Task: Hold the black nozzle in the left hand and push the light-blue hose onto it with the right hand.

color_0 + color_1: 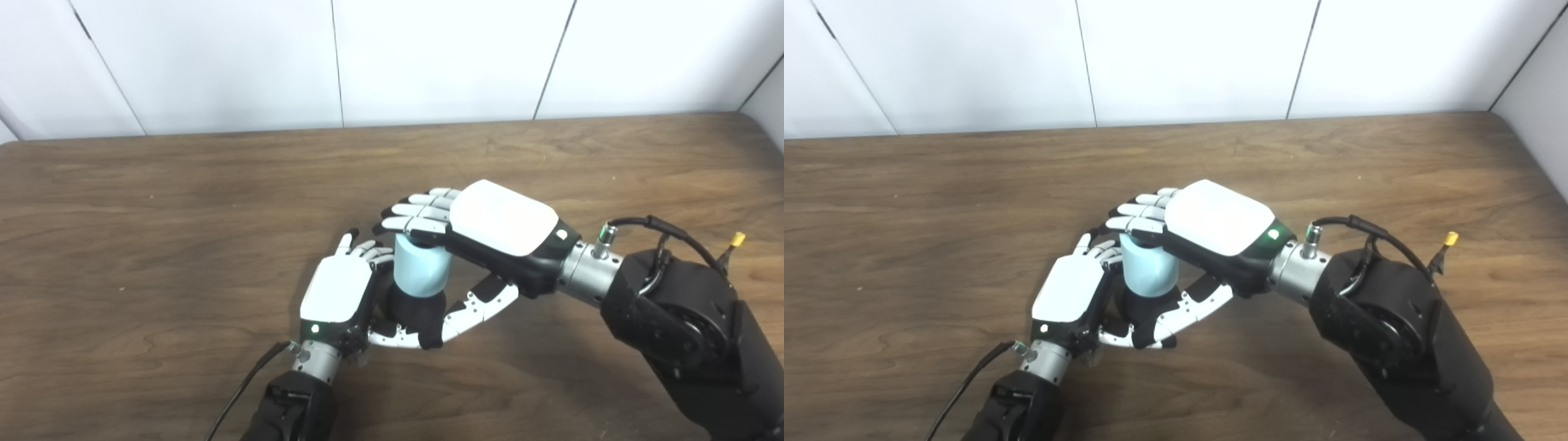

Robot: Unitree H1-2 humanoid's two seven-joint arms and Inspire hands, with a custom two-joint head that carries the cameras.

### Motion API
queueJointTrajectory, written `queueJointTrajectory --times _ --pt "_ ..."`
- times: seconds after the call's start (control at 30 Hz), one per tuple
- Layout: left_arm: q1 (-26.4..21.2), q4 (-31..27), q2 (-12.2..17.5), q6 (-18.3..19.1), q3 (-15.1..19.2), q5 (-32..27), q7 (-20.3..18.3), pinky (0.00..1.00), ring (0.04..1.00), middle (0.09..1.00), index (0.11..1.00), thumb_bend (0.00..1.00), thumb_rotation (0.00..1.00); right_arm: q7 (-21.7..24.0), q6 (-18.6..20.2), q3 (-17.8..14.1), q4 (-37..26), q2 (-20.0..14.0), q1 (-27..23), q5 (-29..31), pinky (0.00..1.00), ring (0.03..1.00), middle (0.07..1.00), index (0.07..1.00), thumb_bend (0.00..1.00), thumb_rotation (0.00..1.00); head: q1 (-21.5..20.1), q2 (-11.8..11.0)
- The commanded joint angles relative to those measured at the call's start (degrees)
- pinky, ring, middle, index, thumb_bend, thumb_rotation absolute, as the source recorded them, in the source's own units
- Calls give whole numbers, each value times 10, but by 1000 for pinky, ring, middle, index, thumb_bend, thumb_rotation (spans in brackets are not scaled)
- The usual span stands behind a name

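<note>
The light-blue hose (420, 267) stands upright as a short cylinder seated on top of the black nozzle (415, 309), near the table's front centre. My left hand (338, 291) is shut on the black nozzle from the left, its thumb curling under the front. From the right, my right hand (484, 223) covers the hose. Its fingers (422, 211) lie over the hose's top and its thumb reaches down beside the nozzle. The nozzle's upper end is hidden inside the hose.
A brown wooden table (184, 202) spreads around both hands, with a white panelled wall (429, 55) behind its far edge. My right forearm (680, 306) with its black cable lies over the table's right front.
</note>
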Motion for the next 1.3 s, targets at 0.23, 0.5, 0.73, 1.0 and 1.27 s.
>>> queueJointTrajectory --times 0.23,0.5,0.73,1.0,1.27 --pt "9 -4 3 1 -6 3 -29 1000 855 755 482 523 50 35 6 17 26 -29 33 -4 893 887 873 870 719 935 0 1" --pt "8 -5 4 0 -7 6 -29 1000 853 754 482 523 50 42 16 27 25 -30 40 4 840 858 864 858 716 905 0 3" --pt "7 -6 4 0 -6 6 -31 1000 853 755 482 523 49 39 7 42 30 -31 48 1 865 860 864 858 715 923 0 6" --pt "6 -5 4 -1 -6 4 -32 1000 857 756 483 523 49 39 -9 68 32 -40 63 -13 915 895 897 888 727 929 -1 6" --pt "5 -2 3 -2 -5 6 -31 1000 856 756 482 523 50 34 -12 89 39 -48 73 -34 951 934 936 923 719 946 -1 5"
